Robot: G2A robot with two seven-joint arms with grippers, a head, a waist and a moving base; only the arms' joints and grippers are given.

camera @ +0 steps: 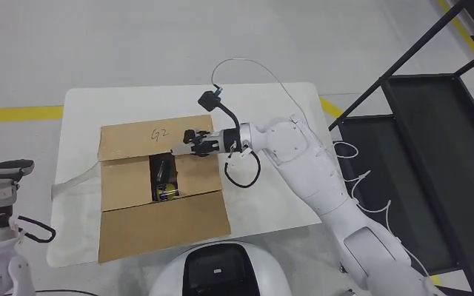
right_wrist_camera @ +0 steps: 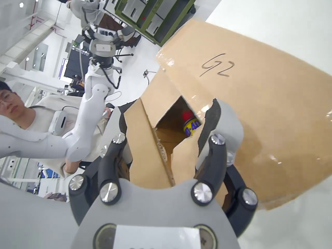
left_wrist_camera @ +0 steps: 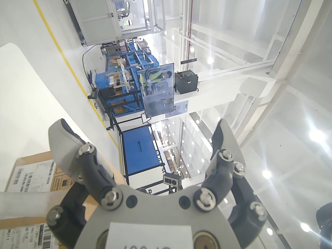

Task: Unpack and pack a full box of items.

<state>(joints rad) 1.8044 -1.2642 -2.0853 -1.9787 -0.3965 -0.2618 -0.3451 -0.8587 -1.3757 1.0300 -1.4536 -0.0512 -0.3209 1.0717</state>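
From my station I see the cardboard box lying on the white table, towards its left half, with its long outer flaps folded out flat on both sides. The right arm stretches across the table from the right, and the right gripper sits at the box's opening. Its fingers are spread, not clamped, and they straddle a short inner flap that stands up at an angle between them. One finger is on the outer side of that flap, and the other is over the hand-marked long flap. I cannot tell whether either pad actually touches the cardboard. Down in the dark opening just beyond the fingertips lies a spray can with a yellow and blue body and a red cap. In the top view it is on its side near the lower edge of the opening. A strip of clear tape trails off the box's left end, out past the table edge. The left gripper is off to the side and tipped upward towards the ceiling lights, released and holding nothing. A labelled cardboard face shows just beside one of its fingers — whether that is a side of the same box, I cannot tell.
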